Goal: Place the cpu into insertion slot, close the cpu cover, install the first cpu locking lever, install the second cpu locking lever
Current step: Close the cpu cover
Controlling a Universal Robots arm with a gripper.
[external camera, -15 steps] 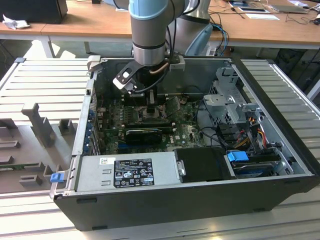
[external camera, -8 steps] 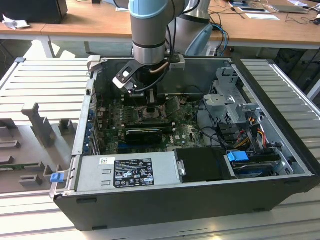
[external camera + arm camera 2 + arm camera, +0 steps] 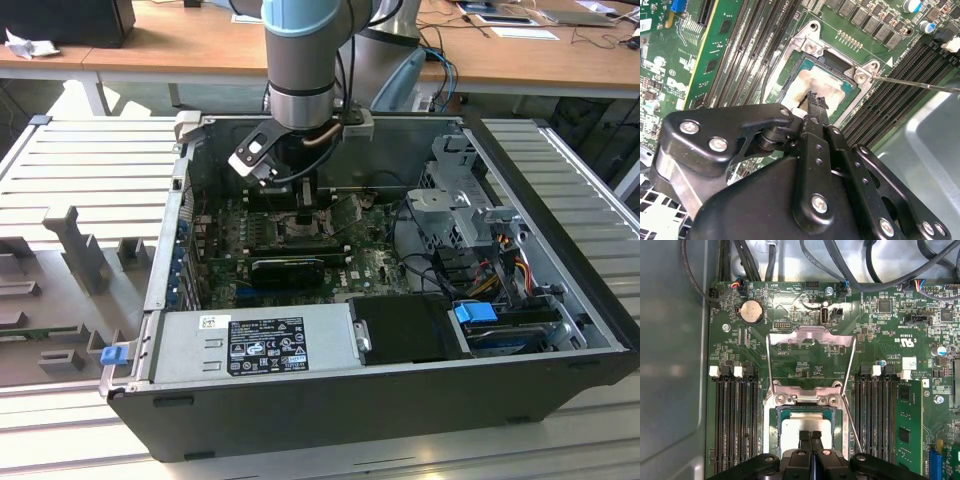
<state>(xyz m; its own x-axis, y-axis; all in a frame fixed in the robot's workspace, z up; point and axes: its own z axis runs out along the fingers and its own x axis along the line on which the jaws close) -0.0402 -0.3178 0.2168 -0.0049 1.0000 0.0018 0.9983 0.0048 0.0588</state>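
The cpu [image 3: 791,431] [image 3: 826,82] lies pale and flat in the insertion slot [image 3: 775,430] [image 3: 838,61], with green board around it. My gripper [image 3: 811,436] [image 3: 815,100] is shut, fingertips together with nothing between them, directly over the chip's face; I cannot tell whether they touch it. The cpu cover [image 3: 810,338], a silvery frame with a square window, stands swung open from its hinge on the side of the slot away from the fingers. A thin locking lever [image 3: 853,429] [image 3: 920,84] stands free beside the slot. In the exterior view the gripper [image 3: 303,215] is low inside the computer case.
Long black memory slots [image 3: 735,420] [image 3: 880,415] flank the socket. A black graphics card [image 3: 290,268] lies just in front of it, then the power supply [image 3: 255,340]. A drive cage [image 3: 470,215] and cables fill the exterior view's right. Case walls [image 3: 165,250] enclose everything.
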